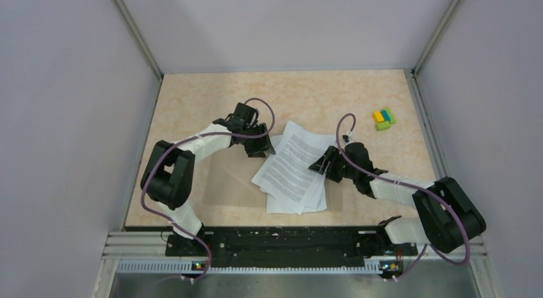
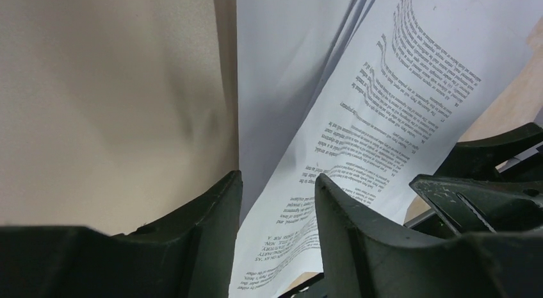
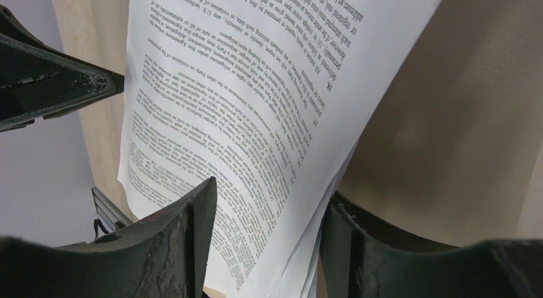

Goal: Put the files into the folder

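Note:
The files [image 1: 291, 166] are white printed sheets fanned out loosely mid-table, lying partly on the flat tan folder [image 1: 227, 186], which blends with the tabletop. My left gripper [image 1: 259, 146] is at the sheets' far left edge. In the left wrist view it [image 2: 276, 179] is open, with the sheets [image 2: 358, 118] rising between its jaws and the folder [image 2: 96, 86] to the left. My right gripper [image 1: 324, 163] is at the sheets' right edge. In the right wrist view it [image 3: 272, 190] is open, with the sheets [image 3: 243, 118] between its jaws and the folder [image 3: 461, 118] to the right.
A small yellow-blue-green block cluster [image 1: 383, 118] sits at the far right of the table. Grey walls close in the table on the left, back and right. The black base rail [image 1: 282, 243] runs along the near edge.

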`<state>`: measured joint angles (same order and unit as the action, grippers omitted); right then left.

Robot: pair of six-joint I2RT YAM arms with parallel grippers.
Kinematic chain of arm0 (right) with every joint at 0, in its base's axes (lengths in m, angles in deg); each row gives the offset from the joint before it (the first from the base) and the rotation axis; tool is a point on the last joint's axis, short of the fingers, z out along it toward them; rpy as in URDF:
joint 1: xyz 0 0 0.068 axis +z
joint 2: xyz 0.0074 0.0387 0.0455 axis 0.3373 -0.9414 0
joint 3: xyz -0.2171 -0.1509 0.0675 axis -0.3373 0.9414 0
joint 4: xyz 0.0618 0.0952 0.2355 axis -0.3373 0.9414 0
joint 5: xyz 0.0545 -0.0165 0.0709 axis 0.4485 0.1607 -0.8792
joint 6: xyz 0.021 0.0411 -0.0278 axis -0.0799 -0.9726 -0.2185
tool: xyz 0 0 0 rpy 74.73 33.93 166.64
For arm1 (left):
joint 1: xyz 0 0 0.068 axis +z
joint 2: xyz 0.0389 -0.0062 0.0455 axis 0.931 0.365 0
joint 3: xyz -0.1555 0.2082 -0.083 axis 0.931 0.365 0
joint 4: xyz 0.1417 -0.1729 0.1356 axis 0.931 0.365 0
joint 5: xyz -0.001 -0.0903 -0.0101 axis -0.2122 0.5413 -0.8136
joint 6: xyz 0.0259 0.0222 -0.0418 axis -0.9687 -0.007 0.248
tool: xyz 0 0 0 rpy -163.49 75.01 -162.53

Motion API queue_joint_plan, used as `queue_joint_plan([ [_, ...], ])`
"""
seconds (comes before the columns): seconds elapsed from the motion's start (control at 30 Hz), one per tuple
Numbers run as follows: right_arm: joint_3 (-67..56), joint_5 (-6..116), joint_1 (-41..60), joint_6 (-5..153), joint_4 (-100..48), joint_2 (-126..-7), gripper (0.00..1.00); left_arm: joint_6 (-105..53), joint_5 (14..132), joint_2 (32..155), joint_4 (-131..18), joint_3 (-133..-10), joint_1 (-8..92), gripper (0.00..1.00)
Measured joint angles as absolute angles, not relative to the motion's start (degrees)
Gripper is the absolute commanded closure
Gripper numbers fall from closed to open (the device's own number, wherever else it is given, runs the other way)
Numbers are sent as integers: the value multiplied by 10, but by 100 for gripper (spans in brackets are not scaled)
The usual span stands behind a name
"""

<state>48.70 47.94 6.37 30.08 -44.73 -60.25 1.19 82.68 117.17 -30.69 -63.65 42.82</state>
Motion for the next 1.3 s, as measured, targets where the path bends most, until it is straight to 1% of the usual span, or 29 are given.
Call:
queue_joint_plan([
  [0.13, 487, 489, 64, 311, -435, -602, 57, 12, 844, 1172, -308, -635, 428, 61],
  [0.27, 487, 502, 64, 319, -421, -602, 59, 13, 857, 1168, -310, -619, 425, 69],
  [0.47, 487, 524, 64, 334, -398, -591, 58, 16, 865, 1157, -310, -600, 404, 76],
  [0.5, 487, 528, 64, 337, -394, -588, 58, 16, 864, 1154, -310, -599, 401, 75],
  [0.53, 487, 534, 64, 340, -389, -585, 57, 16, 864, 1153, -309, -598, 398, 72],
  [0.57, 487, 540, 64, 343, -383, -582, 57, 16, 862, 1151, -308, -598, 396, 66],
  [0.63, 487, 552, 64, 349, -370, -575, 57, 14, 851, 1146, -302, -598, 394, 56],
  [0.7, 487, 564, 64, 356, -357, -567, 57, 11, 831, 1140, -294, -598, 395, 51],
  [0.77, 487, 573, 64, 362, -347, -558, 59, 10, 810, 1134, -286, -599, 398, 48],
  [0.9, 487, 586, 64, 369, -336, -552, 67, 7, 805, 1133, -287, -604, 415, 41],
  [1.07, 487, 591, 64, 373, -328, -552, 76, 6, 839, 1149, -318, -614, 445, 33],
  [1.3, 487, 595, 64, 377, -327, -551, 87, -1, 901, 1216, -363, -650, 481, 26],
])
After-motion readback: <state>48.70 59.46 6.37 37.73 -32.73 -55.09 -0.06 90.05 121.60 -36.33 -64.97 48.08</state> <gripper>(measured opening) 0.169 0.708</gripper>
